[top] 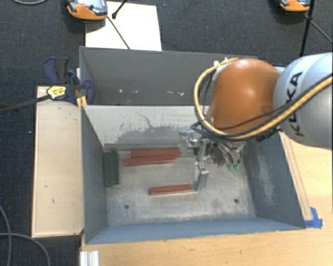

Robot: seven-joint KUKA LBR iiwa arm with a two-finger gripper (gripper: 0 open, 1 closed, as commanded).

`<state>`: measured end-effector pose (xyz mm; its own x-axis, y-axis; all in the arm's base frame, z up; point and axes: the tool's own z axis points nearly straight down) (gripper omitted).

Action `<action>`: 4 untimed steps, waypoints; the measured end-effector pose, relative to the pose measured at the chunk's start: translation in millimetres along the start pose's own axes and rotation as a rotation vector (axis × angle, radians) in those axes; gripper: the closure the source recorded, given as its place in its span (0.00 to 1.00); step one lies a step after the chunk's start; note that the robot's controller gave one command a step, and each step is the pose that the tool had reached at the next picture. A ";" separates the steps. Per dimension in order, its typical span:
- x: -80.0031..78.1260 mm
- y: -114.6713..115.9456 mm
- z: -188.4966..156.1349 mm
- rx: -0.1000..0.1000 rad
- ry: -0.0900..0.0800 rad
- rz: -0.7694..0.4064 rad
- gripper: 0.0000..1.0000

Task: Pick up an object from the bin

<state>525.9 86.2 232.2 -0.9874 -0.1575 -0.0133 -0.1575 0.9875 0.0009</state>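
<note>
Just right of the front red-brown bar (170, 190), the end effector (201, 177) points down; openness unclear.

Dark grey ribbed carpet floor (31, 31) covers the far side and the left. An orange-and-black plastic device (86, 9) sits at its far left edge, a second orange-and-black device (294, 4) far right. A thin black cable (21, 105) crosses the left.

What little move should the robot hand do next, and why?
Probably shift slightly toward the view's left and lower. The gripper hangs by the right end of the short reddish-brown flat bar, not centred over it. The longer reddish-brown bars and dark green block lie farther away.
</note>
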 end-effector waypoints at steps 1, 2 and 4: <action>-4.7 -13.5 31.0 -0.001 0.014 -0.196 0.00; -3.2 -15.0 81.7 0.000 0.004 -0.346 0.00; -30.9 -6.8 162.1 -0.002 0.012 -0.250 1.00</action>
<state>559.6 84.9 70.5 -0.9177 -0.3973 -0.0018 -0.3973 0.9177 0.0007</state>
